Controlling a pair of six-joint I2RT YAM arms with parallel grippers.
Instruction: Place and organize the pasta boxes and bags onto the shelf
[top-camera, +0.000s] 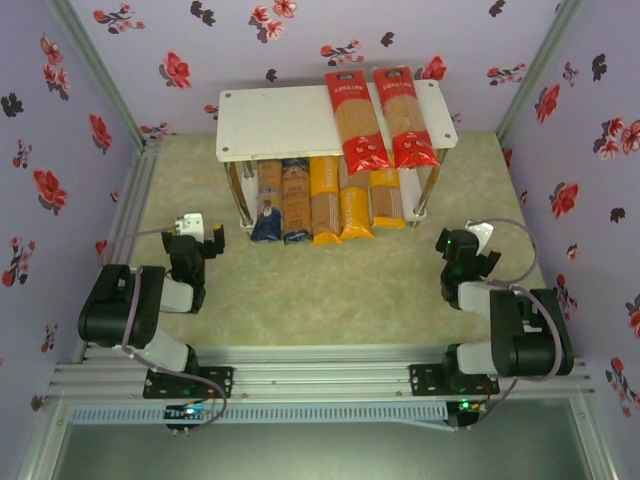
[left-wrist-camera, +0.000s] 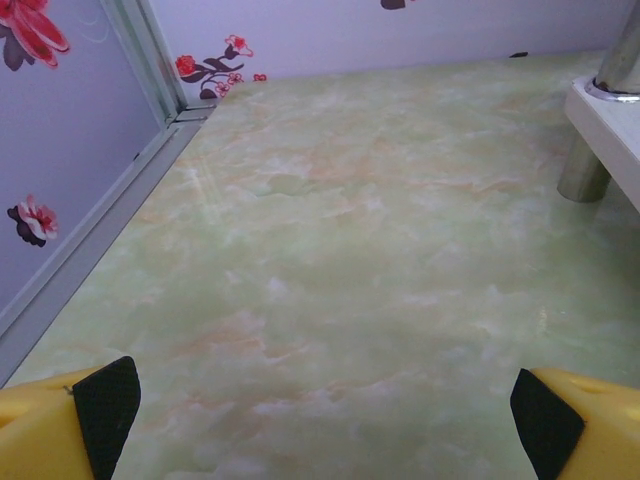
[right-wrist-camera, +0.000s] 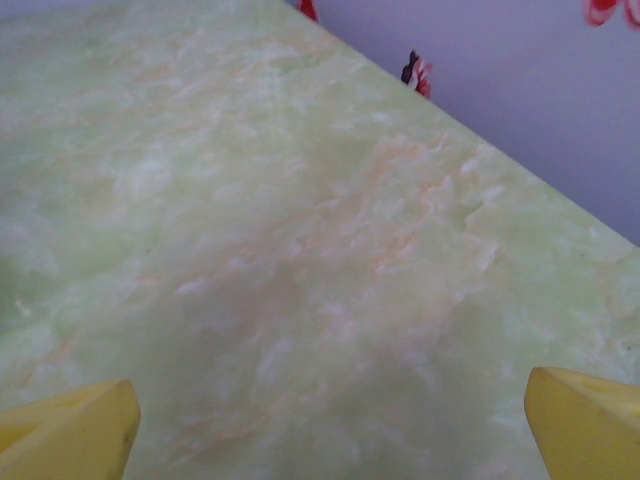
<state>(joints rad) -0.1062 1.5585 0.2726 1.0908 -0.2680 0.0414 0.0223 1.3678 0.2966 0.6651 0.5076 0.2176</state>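
**Pasta Packs All Put on the Shelf**

Two red packs (top-camera: 355, 120) are laid flat on the top board of the shelf (top-camera: 270, 120). Two brown packs (top-camera: 267, 208) and three yellow-orange packs (top-camera: 325, 208) are lined up side by side on the lower board, so like is kept with like. The job looks done. The left gripper (left-wrist-camera: 325, 410) and right gripper (right-wrist-camera: 335, 420) are held wide open, with nothing in them, low over the green marbled table (top-camera: 330, 290). Purple walls (top-camera: 60, 130) with red flowers are set around it.
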